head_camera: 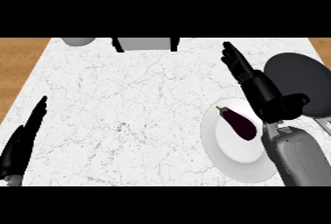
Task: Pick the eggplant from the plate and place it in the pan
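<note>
A dark purple eggplant [238, 123] lies on a white plate [226, 151] at the counter's right side, stem end toward the upper left. A dark grey pan [301, 81] sits just beyond the plate at the right edge, partly hidden by my right arm. My right hand [249, 78] hovers above and beyond the eggplant, between plate and pan, fingers straight and pointing away, open and holding nothing. My left hand [22, 140] rests open at the lower left edge, fingers up.
The white marble counter [129, 109] spreads wide to the left of the plate. At the far edge stand a grey rounded object [79, 41] and a grey box-like item with black sides [145, 43]. Wooden floor shows past both sides.
</note>
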